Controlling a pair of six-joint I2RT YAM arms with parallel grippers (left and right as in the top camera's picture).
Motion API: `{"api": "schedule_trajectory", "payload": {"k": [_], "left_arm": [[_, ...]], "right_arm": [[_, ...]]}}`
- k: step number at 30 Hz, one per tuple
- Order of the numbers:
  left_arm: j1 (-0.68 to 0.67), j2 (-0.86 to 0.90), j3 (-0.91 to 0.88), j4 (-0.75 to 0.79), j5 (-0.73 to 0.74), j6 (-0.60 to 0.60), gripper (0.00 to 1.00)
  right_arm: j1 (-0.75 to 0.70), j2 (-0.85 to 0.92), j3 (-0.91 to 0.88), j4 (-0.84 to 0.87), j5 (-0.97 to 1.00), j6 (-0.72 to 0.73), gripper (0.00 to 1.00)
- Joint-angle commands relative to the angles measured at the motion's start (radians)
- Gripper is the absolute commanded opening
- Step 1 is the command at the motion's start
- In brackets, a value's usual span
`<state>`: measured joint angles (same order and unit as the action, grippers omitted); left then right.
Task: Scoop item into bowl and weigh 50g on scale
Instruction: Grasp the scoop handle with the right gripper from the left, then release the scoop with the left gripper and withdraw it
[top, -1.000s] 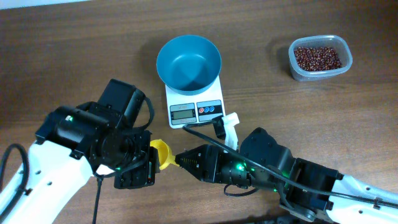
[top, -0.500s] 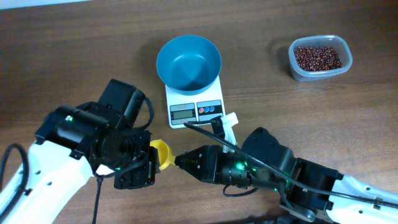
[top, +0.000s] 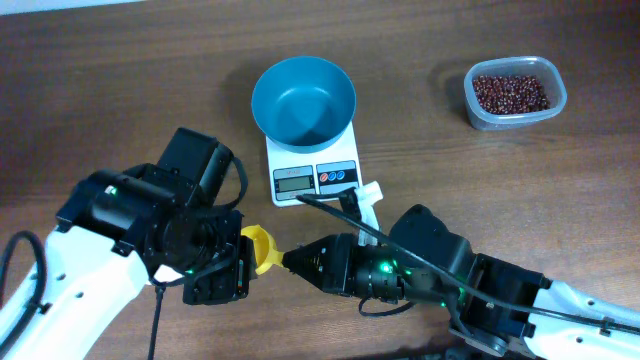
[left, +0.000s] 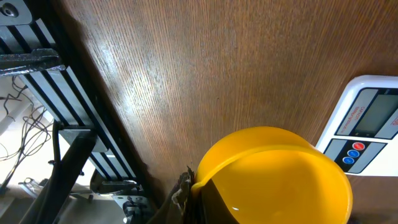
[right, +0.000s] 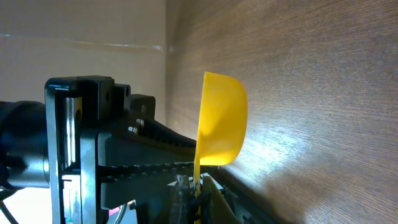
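Both tools meet over the near part of the wooden bench (top: 120, 80), at a small yellow plastic scoop (top: 258, 247). The left tool (top: 243, 256) is clenched with the scoop at its tip, apparently holding it, though the contact itself is hidden. The right tool (top: 290, 260) is pinched shut on the scoop's thin handle, seen edge-on in the right wrist view. The scoop is empty.

The small dark red-brown beans (top: 510, 92) lie in a clear rounded plastic tub (top: 553, 110) at the far right, well apart from the scoop. The round teal plastic bowl (top: 280, 100) stands empty on the small white square scale (top: 310, 160).

The main risk, as I judge it, is two grips on one light scoop. If either arm pulls away while the other is clamped, the handle could twist, slip or spring out onto the bench. A second risk is the right arm's dark cable, which hangs just beside the scale's near edge. A swing toward the tub could nudge the scale or tip the overhanging bowl.

Bare bench lies between scale and tub, and wide to the left.
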<state>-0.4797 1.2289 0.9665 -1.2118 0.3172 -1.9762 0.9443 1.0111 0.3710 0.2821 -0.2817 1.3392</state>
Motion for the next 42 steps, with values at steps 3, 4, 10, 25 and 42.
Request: {"api": "schedule_trajectory", "payload": {"k": [3,4,10,25,42], "left_arm": [[-0.005,0.002,-0.004,-0.005,0.000,-0.013,0.05],[-0.005,0.002,-0.004,-0.005,0.000,-0.013,0.05],[-0.005,0.002,-0.004,-0.038,0.000,-0.013,0.97],[-0.005,0.002,-0.004,-0.039,0.000,-0.013,0.99],[-0.005,0.002,-0.004,-0.039,0.000,-0.013,0.99]], "right_arm": [[0.006,0.000,0.013,0.010,-0.028,0.013,0.04],[0.006,0.000,0.013,0.008,-0.029,0.013,0.04],[0.006,0.000,0.013,-0.010,-0.085,0.012,0.04],[0.003,-0.020,0.013,-0.124,-0.024,-0.186,0.04],[-0.029,-0.698,0.013,-0.848,0.203,-0.237,0.04]]}}
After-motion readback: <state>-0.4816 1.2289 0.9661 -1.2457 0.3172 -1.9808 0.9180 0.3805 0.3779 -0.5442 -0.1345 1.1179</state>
